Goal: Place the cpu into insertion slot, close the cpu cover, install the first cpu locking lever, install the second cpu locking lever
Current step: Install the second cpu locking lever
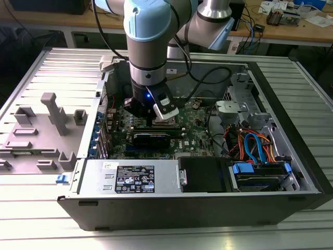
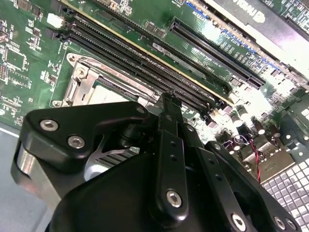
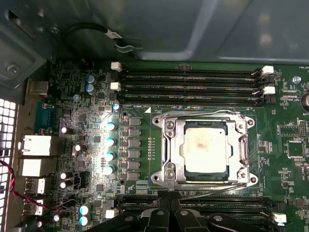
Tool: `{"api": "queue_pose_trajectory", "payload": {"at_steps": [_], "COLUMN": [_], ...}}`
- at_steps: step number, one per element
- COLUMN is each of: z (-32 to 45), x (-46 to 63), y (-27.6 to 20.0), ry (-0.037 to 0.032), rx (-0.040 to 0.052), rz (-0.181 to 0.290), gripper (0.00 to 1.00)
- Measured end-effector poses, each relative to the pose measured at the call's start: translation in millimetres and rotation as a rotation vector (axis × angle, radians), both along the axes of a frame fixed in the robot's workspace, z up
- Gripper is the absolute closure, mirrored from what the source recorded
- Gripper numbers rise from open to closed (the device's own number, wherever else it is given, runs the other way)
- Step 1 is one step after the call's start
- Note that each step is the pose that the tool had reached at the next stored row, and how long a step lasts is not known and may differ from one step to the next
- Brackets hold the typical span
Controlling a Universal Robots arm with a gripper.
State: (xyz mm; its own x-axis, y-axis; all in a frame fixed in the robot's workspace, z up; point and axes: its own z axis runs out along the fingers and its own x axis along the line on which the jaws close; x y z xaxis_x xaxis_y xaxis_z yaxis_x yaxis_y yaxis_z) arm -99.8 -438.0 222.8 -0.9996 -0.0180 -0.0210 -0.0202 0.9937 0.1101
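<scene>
Looking into the open case (image 1: 291, 172) in the exterior view, the arm (image 1: 148, 47), a smooth pale-blue and grey cylinder, stands upright over the green board (image 1: 195, 136). Its black gripper (image 1: 156, 122) hangs just above the socket area, beside a long black card (image 1: 156, 138). A flat silver box (image 1: 130, 177) with a label lies along the near case wall, and orange and blue cables (image 1: 255, 146) bundle toward the exterior view's right. A grey moulded panel (image 1: 47, 130) lies outside the case at the exterior view's left.

In the second wrist view, the gripper's matt black links and round silver screws crowd the foreground, with one narrow finger (image 2: 170, 121) pointing toward the board. The fingers are pressed together. Beyond it, a corner of the slot (image 2: 84, 79) shows a bright stamped-metal frame, next to long black ribbed memory slots (image 2: 145, 63).

In the first wrist view, the cpu (image 3: 205, 150), a dull silver-grey square with a faint stain, sits flat inside the slot (image 3: 166, 154). The cover (image 3: 239, 150), a thin silver frame with a square window, lies closed around the cpu, screws at its corners. Thin wire levers (image 3: 207, 115) run along the frame edges. Round silver-topped capacitors (image 3: 110, 147) line up near the slot. The gripper's black fingertips (image 3: 169, 215) show close to the slot's edge, touching the end of a thin wire lever.
</scene>
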Motion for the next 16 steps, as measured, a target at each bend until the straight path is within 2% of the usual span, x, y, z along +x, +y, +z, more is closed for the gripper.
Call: {"api": "queue_pose_trajectory", "payload": {"at_steps": [4,16], "z": [0.0,-0.4], "x": [-0.1,-0.7], "y": [0.0,0.0], "ry": [0.0,0.0], "rx": [0.0034,0.0039], "rz": [0.0,0.0], "gripper": [0.89,0.89]}}
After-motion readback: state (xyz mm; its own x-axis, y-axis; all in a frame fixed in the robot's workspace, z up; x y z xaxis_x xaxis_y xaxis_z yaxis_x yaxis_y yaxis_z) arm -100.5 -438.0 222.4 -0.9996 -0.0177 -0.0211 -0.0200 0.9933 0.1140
